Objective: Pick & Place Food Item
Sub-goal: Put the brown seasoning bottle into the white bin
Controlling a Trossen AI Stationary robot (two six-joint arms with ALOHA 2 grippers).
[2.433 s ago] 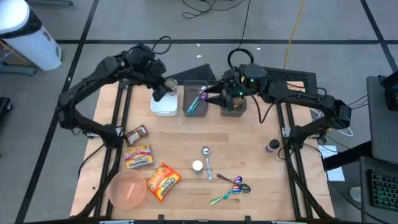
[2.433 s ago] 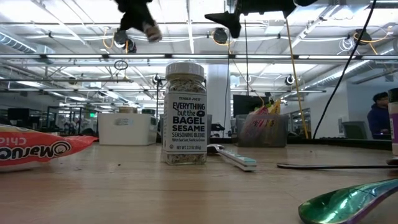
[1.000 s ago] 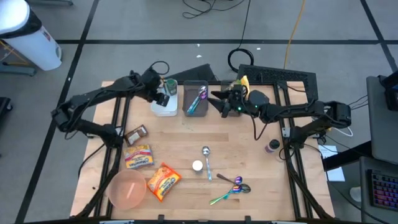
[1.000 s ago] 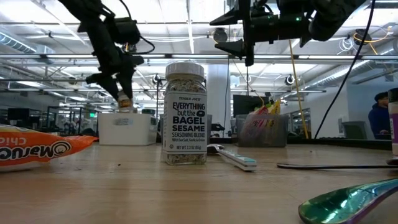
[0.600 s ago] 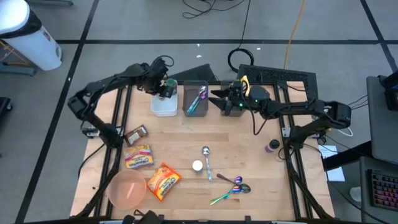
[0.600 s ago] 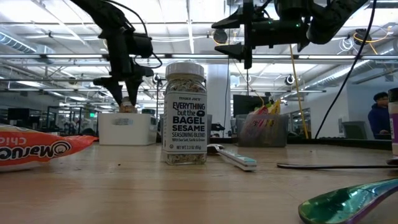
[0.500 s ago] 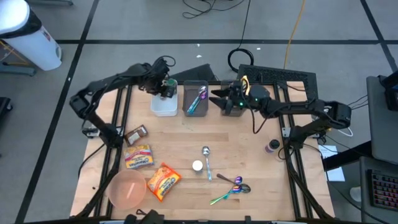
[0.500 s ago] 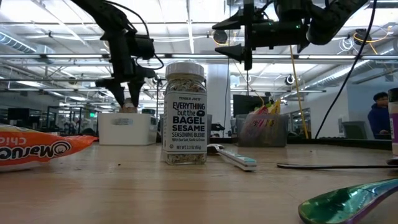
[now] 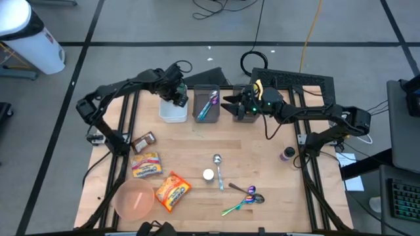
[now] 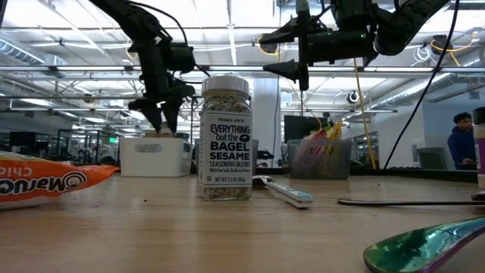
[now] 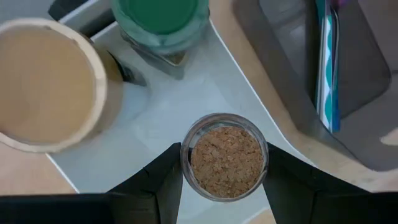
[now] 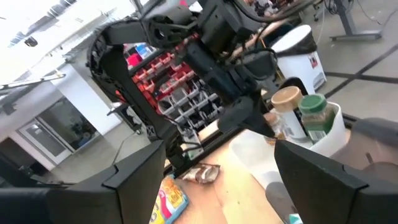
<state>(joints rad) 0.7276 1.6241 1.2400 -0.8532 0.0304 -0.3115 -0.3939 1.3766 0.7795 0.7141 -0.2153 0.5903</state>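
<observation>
Left fingers (image 11: 163, 180) are clamping a small glass spice jar (image 11: 224, 155) over the white bin (image 11: 186, 106) at the bench's far edge.

The jar, rigid, smooth and breakable, is probably light; gripping its sides just under the rim looks soundest. The left wrist view is showing brown granules inside, plus a green-lidded jar (image 11: 163, 22) and a tan-lidded jar (image 11: 46, 84) alongside; the high view is placing the left gripper (image 9: 178, 96) there and the right gripper (image 9: 230, 103), fingers spread and empty, above the neighbouring bins.

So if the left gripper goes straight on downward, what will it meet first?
Probably the floor of the white bin: the left gripper, shut on the small jar, points down into it, with nothing between, though depth is unclear.
</observation>
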